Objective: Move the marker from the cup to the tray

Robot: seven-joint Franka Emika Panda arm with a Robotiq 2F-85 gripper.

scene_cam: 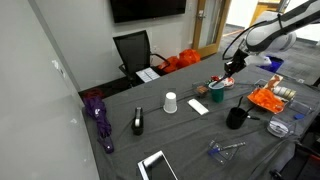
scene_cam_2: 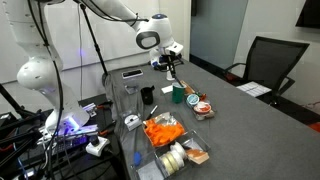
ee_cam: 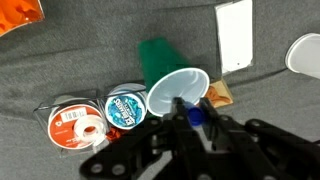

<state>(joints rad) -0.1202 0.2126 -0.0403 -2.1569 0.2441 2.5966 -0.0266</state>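
The teal-green cup (scene_cam: 217, 93) stands on the grey table, also seen in an exterior view (scene_cam_2: 179, 94). In the wrist view its white inside (ee_cam: 178, 88) faces the camera, just beyond my fingertips. My gripper (ee_cam: 190, 114) is shut on the marker (ee_cam: 195, 116), whose blue end shows between the fingers. In both exterior views the gripper (scene_cam: 232, 68) (scene_cam_2: 170, 66) hovers just above the cup. The bright orange tray (scene_cam: 268, 98) (scene_cam_2: 163, 130) lies beside the cup on the table; its corner shows at the top left of the wrist view (ee_cam: 18, 12).
A black cup (scene_cam: 236, 117) (scene_cam_2: 147, 96) and a white paper cup (scene_cam: 170, 102) stand nearby. Two round tins (ee_cam: 126, 107) (ee_cam: 72, 122) lie next to the teal cup. A white card (ee_cam: 235, 35) lies beyond it. A black office chair (scene_cam: 133, 50) stands behind the table.
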